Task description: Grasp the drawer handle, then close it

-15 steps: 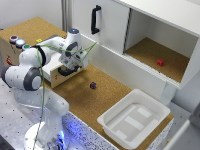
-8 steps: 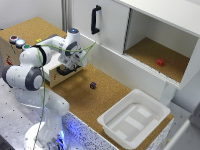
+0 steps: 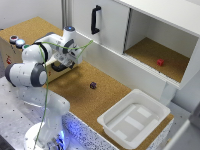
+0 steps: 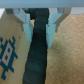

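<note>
The drawer handle point(image 4: 37, 50) is a short black bar that runs between my gripper's point(image 4: 39, 24) two pale fingers point(image 4: 26, 22) in the wrist view. Both fingers press against its sides, so the gripper is shut on it. The pale cream front of the drawer point(image 4: 11, 47) lies beside the handle. In the exterior view my gripper point(image 3: 62, 65) sits low against the light wooden box point(image 3: 9, 51) at the exterior view's left. There the hand hides only part of the handle and part of the drawer front.
A big white cabinet stands behind, with a long black door handle point(image 3: 95, 20) and an open compartment holding a small red object point(image 3: 160, 62). A small dark object point(image 3: 93, 85) lies on the cork surface. A white tub point(image 3: 135, 120) sits near the front right.
</note>
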You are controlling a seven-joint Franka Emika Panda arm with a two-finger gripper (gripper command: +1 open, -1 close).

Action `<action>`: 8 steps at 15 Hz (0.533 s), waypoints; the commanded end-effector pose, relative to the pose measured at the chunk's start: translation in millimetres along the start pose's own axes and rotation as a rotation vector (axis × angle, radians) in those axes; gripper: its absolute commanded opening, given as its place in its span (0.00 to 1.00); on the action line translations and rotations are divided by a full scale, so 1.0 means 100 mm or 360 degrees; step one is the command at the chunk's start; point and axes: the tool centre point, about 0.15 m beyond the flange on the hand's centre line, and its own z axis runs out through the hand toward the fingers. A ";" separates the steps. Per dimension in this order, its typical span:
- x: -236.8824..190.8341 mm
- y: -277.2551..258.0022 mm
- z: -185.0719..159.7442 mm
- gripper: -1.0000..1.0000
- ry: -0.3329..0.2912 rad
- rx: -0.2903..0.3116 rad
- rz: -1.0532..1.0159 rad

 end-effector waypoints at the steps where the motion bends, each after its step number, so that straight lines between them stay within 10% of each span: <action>1: -0.05 -0.66 0.33 0.00 -0.0055 -0.0007 -0.0039; 8: -0.12 -1.07 0.38 0.00 -0.0013 0.0058 -0.0078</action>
